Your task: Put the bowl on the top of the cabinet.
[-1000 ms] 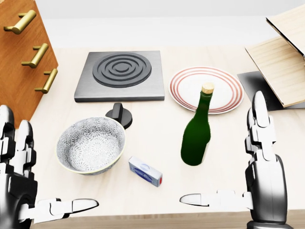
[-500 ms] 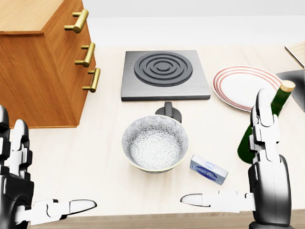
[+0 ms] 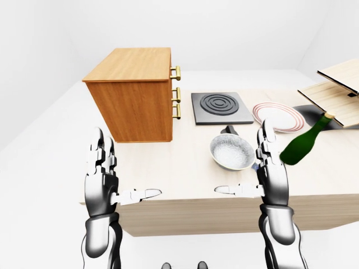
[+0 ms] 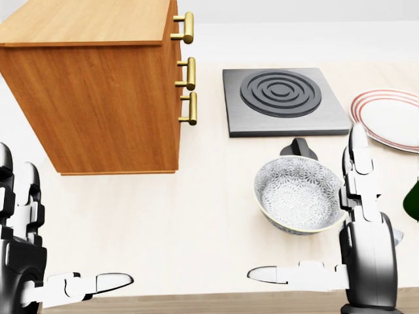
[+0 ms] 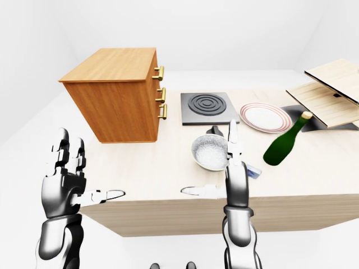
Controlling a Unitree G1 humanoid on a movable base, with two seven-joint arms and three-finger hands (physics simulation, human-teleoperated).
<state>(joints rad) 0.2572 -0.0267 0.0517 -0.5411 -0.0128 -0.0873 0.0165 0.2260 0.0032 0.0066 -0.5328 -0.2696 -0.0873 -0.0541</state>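
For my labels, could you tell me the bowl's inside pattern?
The bowl has fine grey-on-white floral print; head view.

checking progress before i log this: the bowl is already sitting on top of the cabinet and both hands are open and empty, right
Not quite. The bowl is not on the cabinet; the head view shows it on the table, to the right of the cabinet and just below the black stove knob. The cabinet's top is bare. The rest holds: the left hand and right hand are both open and hold nothing.

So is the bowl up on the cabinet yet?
Not yet. The bowl sits on the table, to the right of the cabinet in the head view. The left hand and right hand are both open, holding nothing. Grabbing, lifting and placing are left.
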